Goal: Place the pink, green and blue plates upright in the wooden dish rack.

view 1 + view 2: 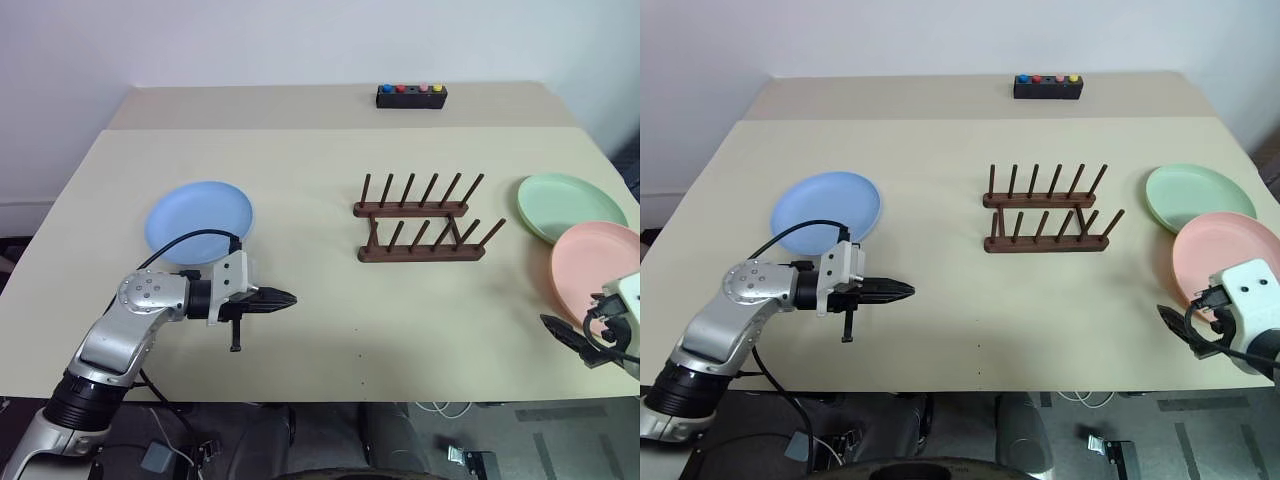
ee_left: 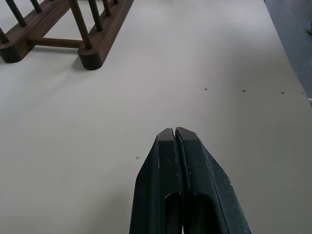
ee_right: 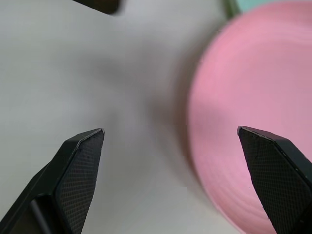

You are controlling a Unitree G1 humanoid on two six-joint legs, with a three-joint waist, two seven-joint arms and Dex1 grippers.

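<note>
- A wide beige table (image 1: 330, 300) takes most of the scene. Behind it stands a second beige table (image 1: 300, 105), pushed against a plain white wall (image 1: 250, 40). Under the near edge a dark floor with cables (image 1: 440, 410) is visible.
- The left arm (image 1: 120, 340) reaches over the near left part of the table. Its left gripper (image 1: 285, 299) points toward the middle of the table, with both black fingers pressed together and nothing between them.
- The blue plate (image 1: 199, 221) lies flat on the left side of the table, just behind the left gripper and apart from it.
- The pink plate (image 1: 592, 268) lies flat near the right edge. It overlaps the near rim of the green plate (image 1: 568, 205), which lies flat behind it.
- The wooden dish rack (image 1: 420, 220) stands in the middle of the table, between the blue plate and the green plate, well apart from both. No plate is in it; its thin pegs lean slightly to the right.
- The right gripper (image 3: 170, 146) hangs at the near right edge, with fingers spread wide and empty. One finger is over the pink plate's rim, the other over bare table.
- A small black box (image 1: 411, 95) with coloured buttons sits on the far table.
</note>
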